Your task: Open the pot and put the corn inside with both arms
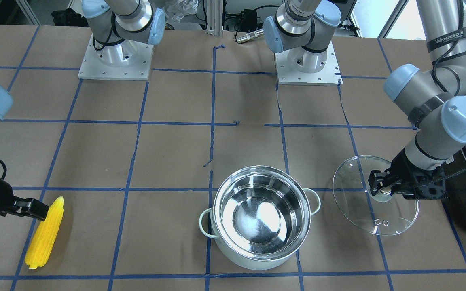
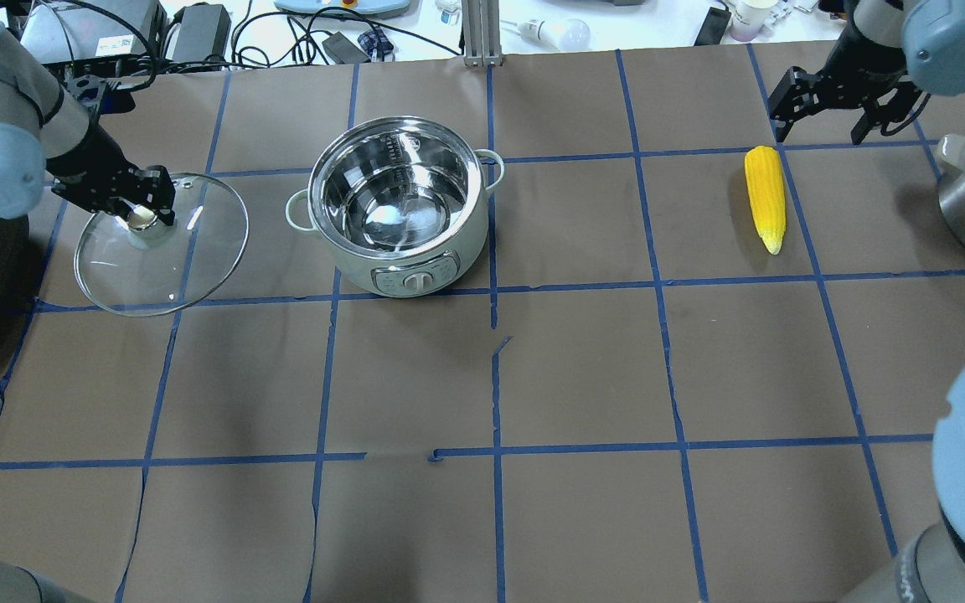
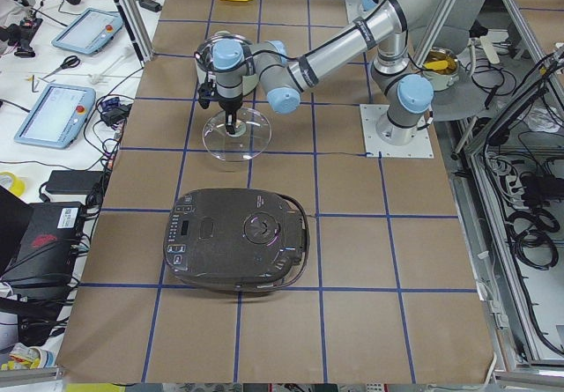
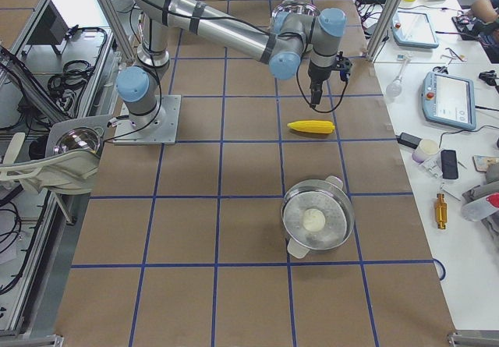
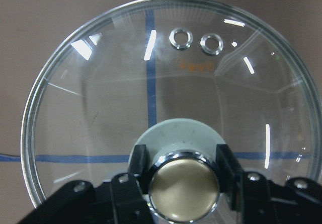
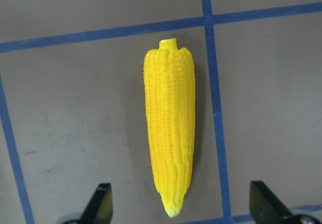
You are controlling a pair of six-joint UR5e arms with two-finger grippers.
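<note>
Right wrist-mounted: right claw (image 6: 180,196) spread over corn (image 6: 170,128), left wrist-mounted: left claw (image 5: 182,162) pinching lid knob (image 5: 183,188)

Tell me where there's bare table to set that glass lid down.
Bare squares lie between the pot and the corn, and across the table rows nearer the robot. Crowded: the left end, where the lid, in the left gripper, is between pot and black appliance.
</note>
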